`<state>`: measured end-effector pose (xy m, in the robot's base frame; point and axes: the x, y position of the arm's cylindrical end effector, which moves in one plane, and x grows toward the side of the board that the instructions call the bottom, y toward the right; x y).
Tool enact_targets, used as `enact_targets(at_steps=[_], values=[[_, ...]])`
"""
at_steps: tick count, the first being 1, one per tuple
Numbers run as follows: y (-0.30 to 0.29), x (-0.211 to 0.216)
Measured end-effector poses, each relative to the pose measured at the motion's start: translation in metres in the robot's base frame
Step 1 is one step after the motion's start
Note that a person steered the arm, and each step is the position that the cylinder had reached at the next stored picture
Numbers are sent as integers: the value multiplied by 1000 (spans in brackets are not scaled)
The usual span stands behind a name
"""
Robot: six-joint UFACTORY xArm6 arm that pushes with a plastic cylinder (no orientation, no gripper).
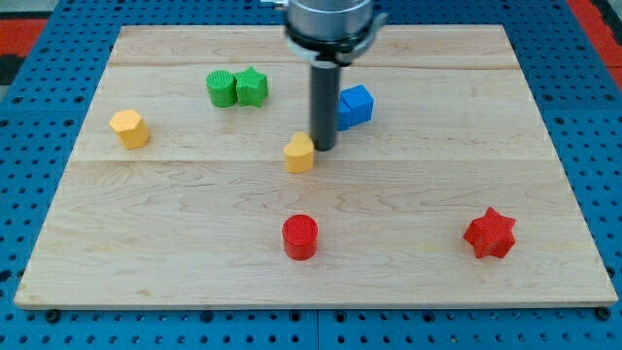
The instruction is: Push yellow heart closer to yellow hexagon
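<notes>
The yellow heart [299, 154] lies near the middle of the wooden board [194, 224]. The yellow hexagon [129, 128] lies far to the view's left of it, near the board's left edge. My tip [324, 146] rests on the board just to the right of the yellow heart and slightly above it, touching or nearly touching its upper right side. The rod rises straight up to the arm's grey mount at the view's top.
A green cylinder [222, 88] and a green star [252, 87] sit side by side at upper left. A blue cube [355, 105] sits just right of the rod. A red cylinder [300, 237] lies below the heart. A red star [489, 233] lies at lower right.
</notes>
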<state>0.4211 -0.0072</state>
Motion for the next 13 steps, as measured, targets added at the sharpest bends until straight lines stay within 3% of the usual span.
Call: enact_targets(at_steps=[1, 2, 3, 4, 5, 8, 13], values=[[-22, 11], [42, 19], [50, 58], [35, 37], [-43, 34], [-38, 68], [-135, 9]])
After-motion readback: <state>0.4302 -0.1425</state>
